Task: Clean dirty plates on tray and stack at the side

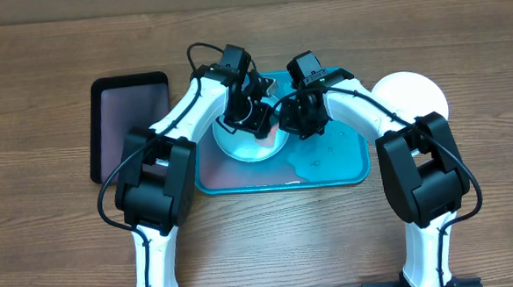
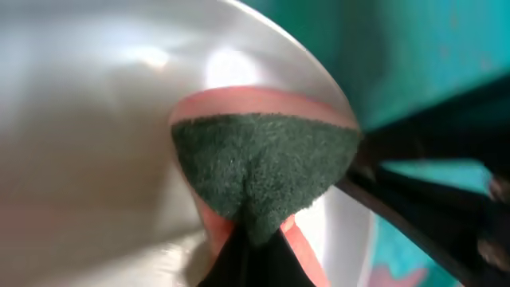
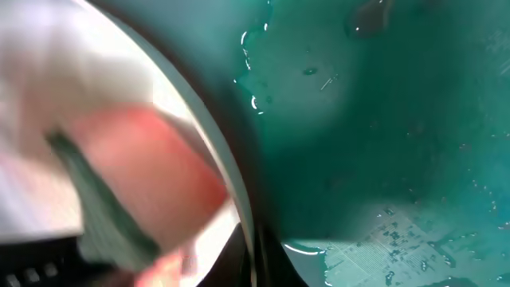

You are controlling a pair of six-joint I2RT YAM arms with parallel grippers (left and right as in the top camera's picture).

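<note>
A pale light blue plate (image 1: pixel 237 144) lies in the left half of the turquoise tray (image 1: pixel 350 167). My left gripper (image 1: pixel 257 121) is shut on a pink sponge with a green scouring face (image 2: pixel 263 163), pressed flat on the plate's inside (image 2: pixel 96 119). My right gripper (image 1: pixel 285 123) is shut on the plate's right rim (image 3: pixel 217 151), which runs between its fingers (image 3: pixel 255 259). The sponge shows blurred pink in the right wrist view (image 3: pixel 147 159). A white plate (image 1: pixel 412 96) lies on the table right of the tray. The yellow-green plate is out of view.
A smaller black tray (image 1: pixel 131 124) lies on the wooden table left of the turquoise tray. A puddle of water (image 1: pixel 321 162) and droplets cover the tray floor (image 3: pixel 382 119) right of the plate. Both arms cross over the tray's middle.
</note>
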